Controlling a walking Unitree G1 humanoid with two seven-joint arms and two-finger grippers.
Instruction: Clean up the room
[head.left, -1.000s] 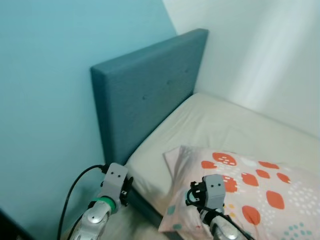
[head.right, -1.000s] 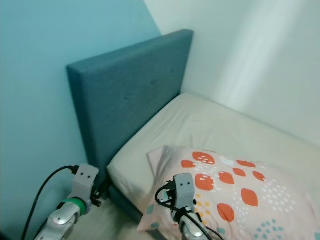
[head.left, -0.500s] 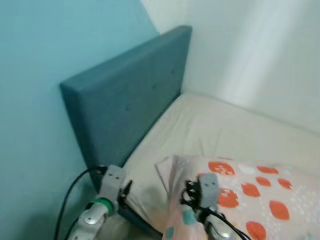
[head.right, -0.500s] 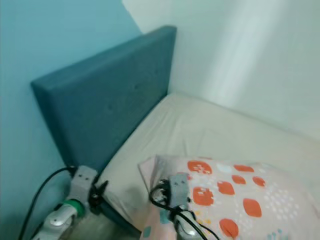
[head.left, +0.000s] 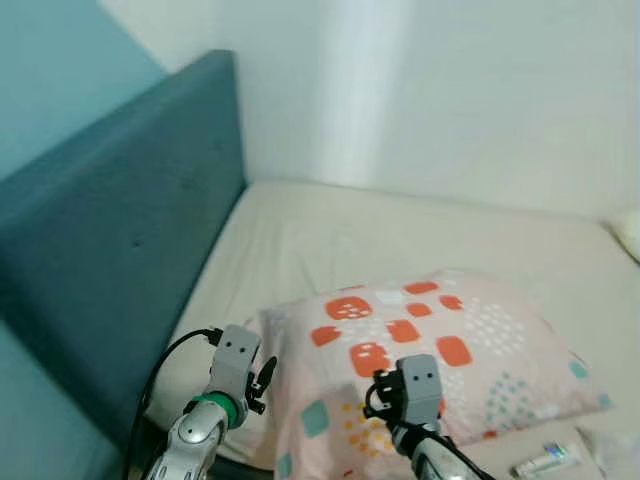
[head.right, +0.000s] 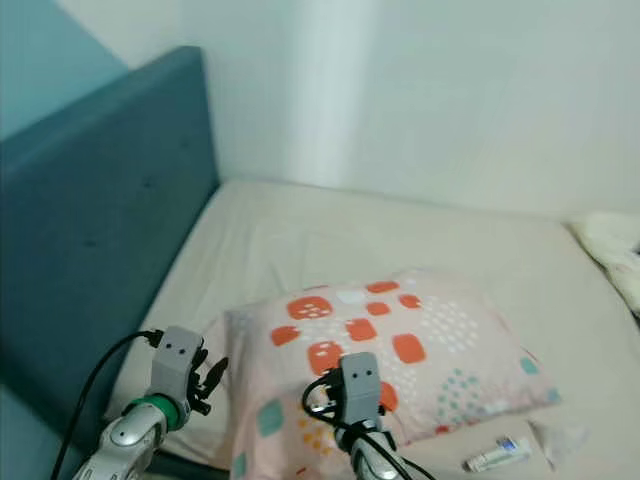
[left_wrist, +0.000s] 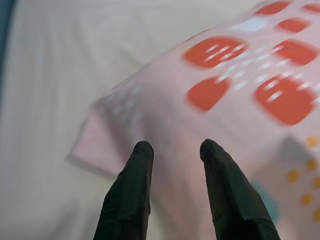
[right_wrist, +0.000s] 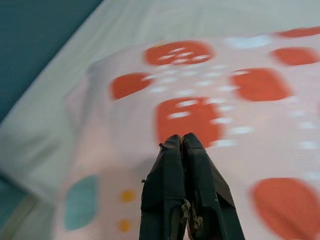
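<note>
One pillow (head.left: 420, 350), pale pink with orange-red patches, white dots and a few teal marks, lies on the bed (head.left: 400, 235), at the near part of the cream mattress. Both arms reach toward it. The left end effector (left_wrist: 172, 147) sits at the pillow's left edge, by its far-left corner, just over the flat seam flap; its two black fingers (left_wrist: 130, 195) are spread apart with the pink fabric showing in the gap, and the pictures do not make clear whether the tips touch the cloth. The right end effector (right_wrist: 181, 140) is above the pillow's near middle, pointing at a large orange patch; its two fingers are pressed together, with nothing between them. Whether they rest on the fabric cannot be told.

Just in front of the pillow's near edge, toward its right end, one small white tube (head.left: 543, 461) with a blue band lies on the mattress, close beside the pillow, and just right of the tube sits a bit of crumpled white material (head.left: 612, 445). At the far right edge of the bed there is one bundle of pale fabric (head.right: 615, 245). One dark teal padded headboard (head.left: 110, 250) runs along the left side of the bed, against a teal wall (head.left: 60, 70); a white wall (head.left: 450, 90) stands behind the far side.
</note>
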